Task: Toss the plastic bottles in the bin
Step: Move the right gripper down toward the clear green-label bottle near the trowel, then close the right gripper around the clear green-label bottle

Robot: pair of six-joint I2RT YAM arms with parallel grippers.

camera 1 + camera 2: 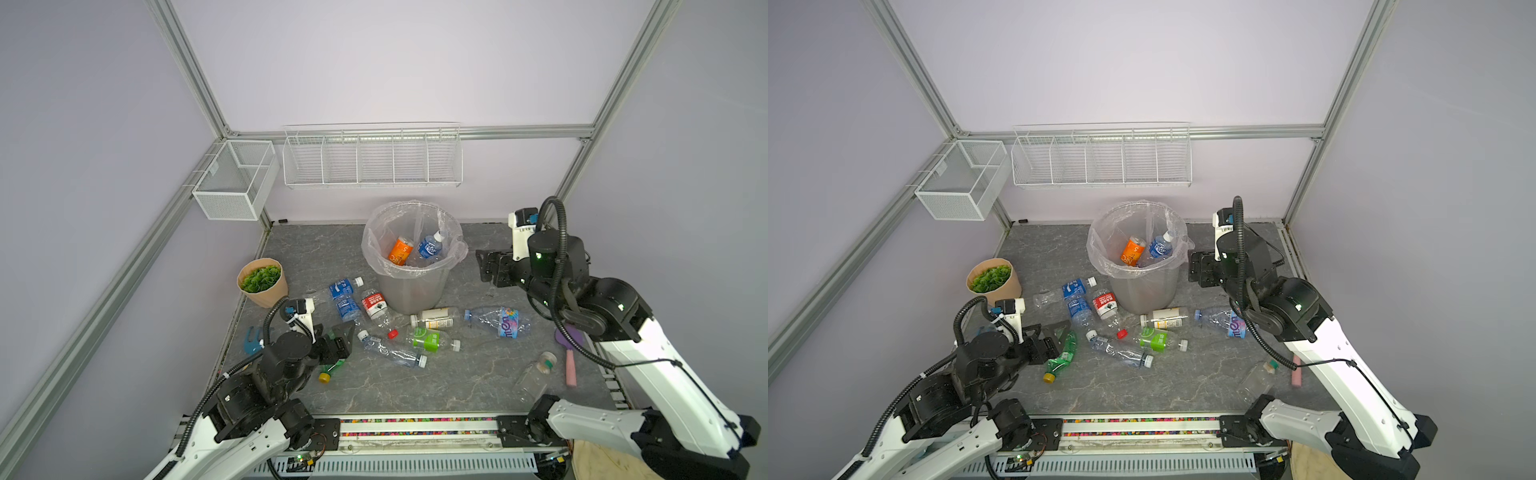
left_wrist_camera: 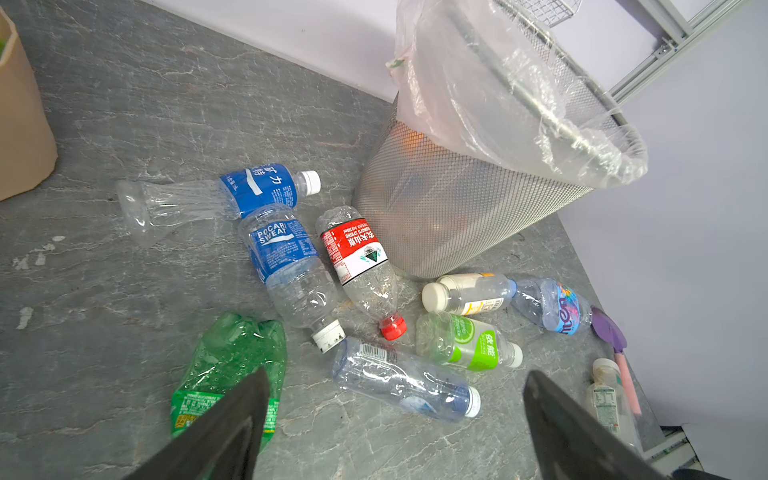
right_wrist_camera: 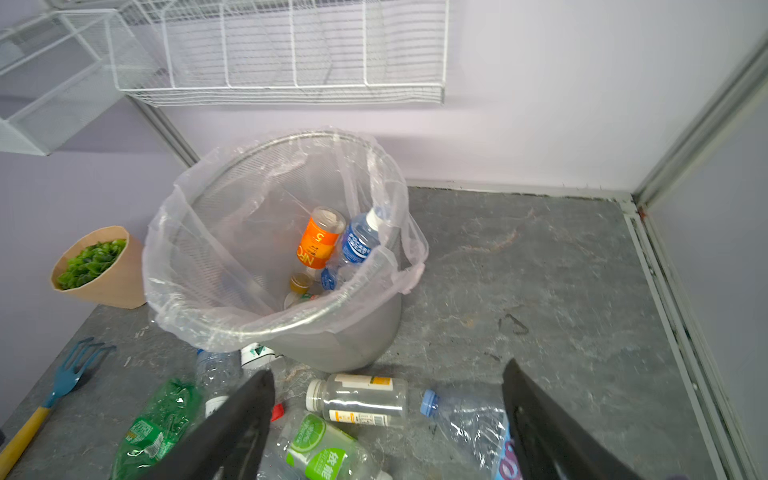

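The bin (image 1: 409,291) (image 1: 1142,293) (image 2: 457,216) (image 3: 345,349), grey with a clear bag liner, stands at the back middle. Inside lie an orange-labelled bottle (image 1: 400,250) (image 3: 318,243) and a blue-labelled one (image 1: 430,247). Several plastic bottles (image 1: 376,307) (image 2: 357,257) lie scattered in front of it. My left gripper (image 1: 345,338) (image 2: 399,376) is open and empty, hovering over a crushed green bottle (image 1: 1063,353) (image 2: 232,357) and a clear one (image 2: 403,380). To the right of the bin my right gripper (image 1: 482,266) (image 3: 386,370) stands raised, open and empty. A lone clear bottle (image 1: 536,374) lies front right.
A tan pot of green leaves (image 1: 262,282) stands at the left, with a blue hand rake (image 1: 251,340) in front of it. A purple scoop with a pink handle (image 1: 570,357) lies at the right edge. White wire baskets (image 1: 372,160) (image 1: 235,178) hang on the back wall.
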